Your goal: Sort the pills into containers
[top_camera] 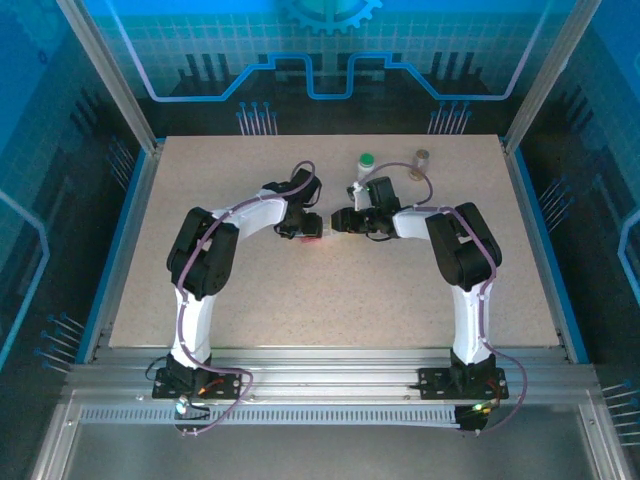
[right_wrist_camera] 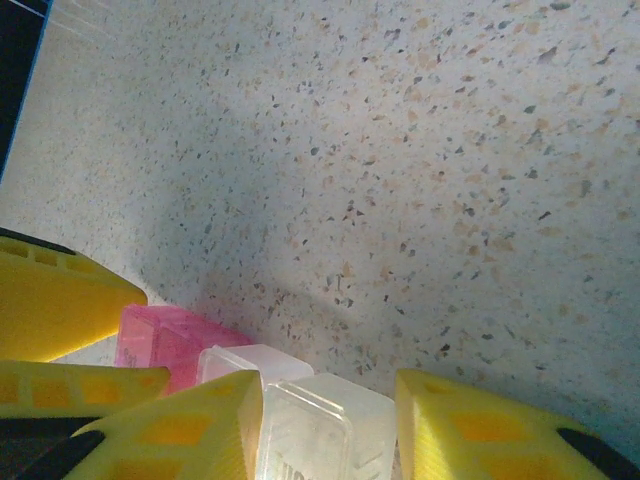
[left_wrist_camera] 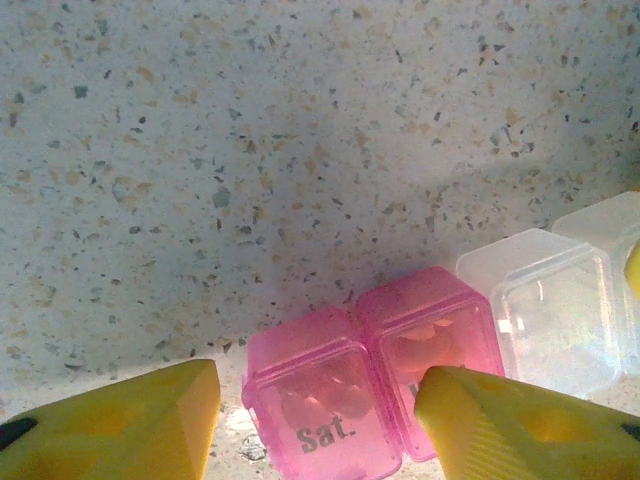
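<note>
Your left gripper [left_wrist_camera: 318, 385] is part open: its 2 yellow fingers [left_wrist_camera: 130, 420] straddle the pink "Sat." cell [left_wrist_camera: 320, 425] of the pill organiser [left_wrist_camera: 400, 330]. There's a visible gap between 1 finger and the cell wall, and the other finger overlaps the 2nd pink cell, so no clamp there that I can see. Your right gripper [right_wrist_camera: 328, 385] sits on the clear cells [right_wrist_camera: 310, 430] at the other end, a finger tight against each side, which reads as a grip. From the right wrist you can see the left gripper's fingers [right_wrist_camera: 50, 300] just beside the pink end [right_wrist_camera: 165, 340]. In the top view both grippers meet nose to nose over the middle of the table [top_camera: 300, 320], with the organiser's pink end [top_camera: 310, 237] under the left one. The organiser lies flat on the speckled top: a row of lidded square cells touching side by side, 2 translucent pink, then clear ones [left_wrist_camera: 550, 310]. Blurry rounded shapes show through the pink lids, can't tell what. The white bottle with green cap [top_camera: 367, 160] and the brownish vial [top_camera: 423, 157] stand upright near the far edge, well apart from the left gripper, with the bottle just behind the right wrist
</note>
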You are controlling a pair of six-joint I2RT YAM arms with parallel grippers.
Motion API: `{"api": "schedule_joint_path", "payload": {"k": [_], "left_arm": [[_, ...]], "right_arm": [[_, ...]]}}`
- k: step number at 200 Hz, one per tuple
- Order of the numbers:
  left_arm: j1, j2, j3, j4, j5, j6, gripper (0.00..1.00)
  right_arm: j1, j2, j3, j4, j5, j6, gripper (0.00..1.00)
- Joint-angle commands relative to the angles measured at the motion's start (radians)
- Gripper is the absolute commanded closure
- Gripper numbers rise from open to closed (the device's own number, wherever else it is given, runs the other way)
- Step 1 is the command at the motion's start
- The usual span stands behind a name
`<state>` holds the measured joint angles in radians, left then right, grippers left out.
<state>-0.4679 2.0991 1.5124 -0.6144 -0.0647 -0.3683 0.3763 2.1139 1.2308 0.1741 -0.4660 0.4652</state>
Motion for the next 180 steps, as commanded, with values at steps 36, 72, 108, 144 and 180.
{"api": "schedule_joint_path", "payload": {"k": [36, 72, 108, 144, 180], "left_arm": [[-0.049, 0.03, -0.091, -0.139, 0.055, -0.018, 0.38], [-0.04, -0.061, -0.072, -0.114, 0.028, -0.015, 0.34], [-0.023, -0.164, -0.127, -0.008, 0.036, -0.036, 0.32], [-0.017, -0.27, -0.21, 0.101, 0.028, -0.052, 0.31], [-0.014, -0.429, -0.353, 0.234, 0.008, -0.081, 0.29]], "right_arm": [[-0.02, 0.033, -0.018, -0.026, -0.04, 0.032, 0.6], [-0.021, 0.006, -0.026, -0.052, -0.018, 0.021, 0.6], [-0.022, -0.034, -0.059, -0.044, 0.016, 0.025, 0.59], [-0.023, -0.078, -0.07, -0.063, 0.033, 0.011, 0.58], [-0.004, -0.166, -0.074, -0.177, 0.114, -0.096, 0.56]]}}
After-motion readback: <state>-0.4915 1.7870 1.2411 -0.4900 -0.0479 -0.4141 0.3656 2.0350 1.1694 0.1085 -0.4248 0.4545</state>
